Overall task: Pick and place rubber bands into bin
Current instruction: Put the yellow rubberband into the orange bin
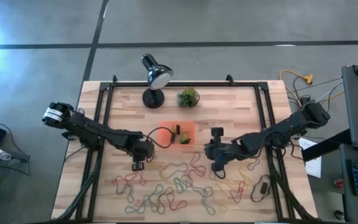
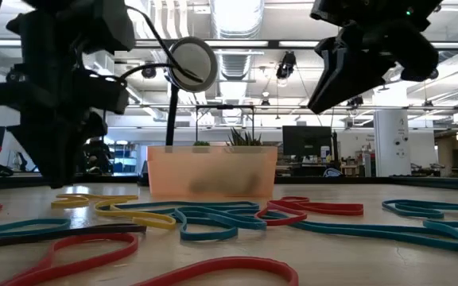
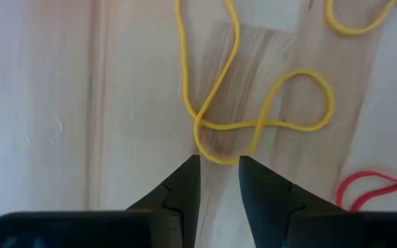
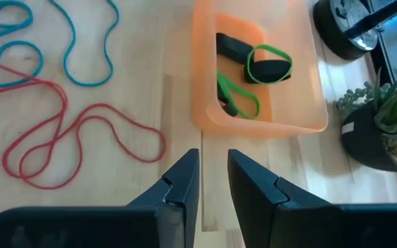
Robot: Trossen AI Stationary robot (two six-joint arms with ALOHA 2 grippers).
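Near the middle of the worktop, just in front of the potted plant [image 1: 188,97] and desk lamp [image 1: 156,78] at the back edge, sits the bin [image 1: 179,134]. It holds only a few pieces: green loops and dark lumps, which the right wrist view alone makes plain. Most rubber bands [image 1: 179,186] lie scattered toward the front edge, so I judge the task barely begun. The left gripper [image 3: 219,169] stands low over a yellow band [image 3: 253,117], jaws narrowly parted and empty; only its own wrist view shows this. The right gripper [image 4: 214,169] hovers just beside the bin, jaws narrow, holding nothing.
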